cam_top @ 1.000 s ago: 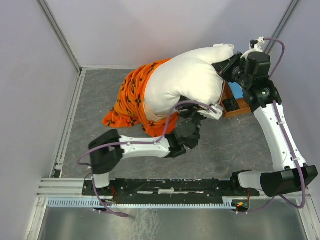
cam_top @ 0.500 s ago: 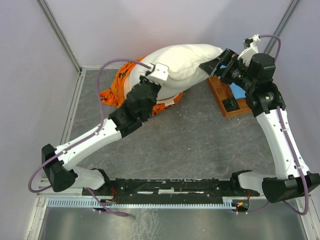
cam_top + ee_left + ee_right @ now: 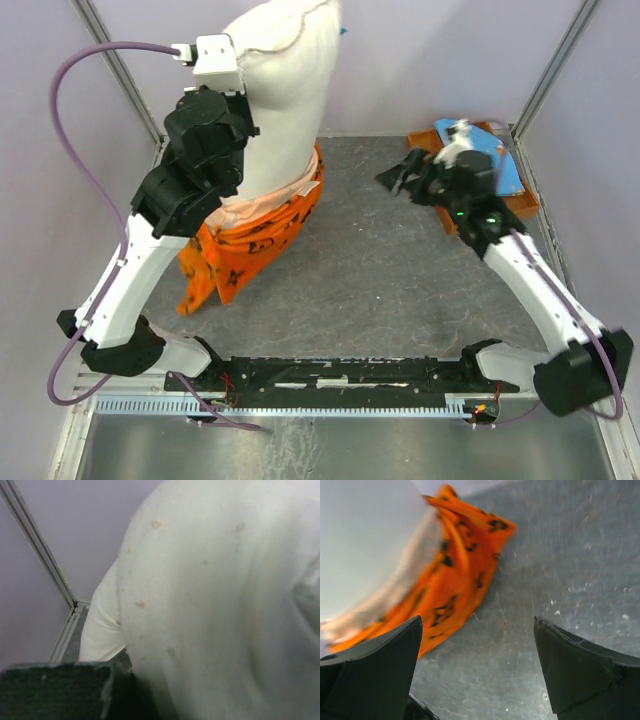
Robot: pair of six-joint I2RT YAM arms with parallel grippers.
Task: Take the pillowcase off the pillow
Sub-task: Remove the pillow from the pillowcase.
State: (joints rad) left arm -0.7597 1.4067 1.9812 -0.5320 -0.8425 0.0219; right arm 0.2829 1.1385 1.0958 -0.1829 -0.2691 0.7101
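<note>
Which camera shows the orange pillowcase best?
The top external view: nearly the whole pillowcase shows, bunched around the bottom of the raised pillow. The right wrist view catches only a blurry part; the left wrist view shows just white pillow.

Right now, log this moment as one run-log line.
left gripper: shut on pillow, holding it upright | pillowcase: bunched around pillow's lower end, hanging | right gripper: open, empty, apart from pillow
</note>
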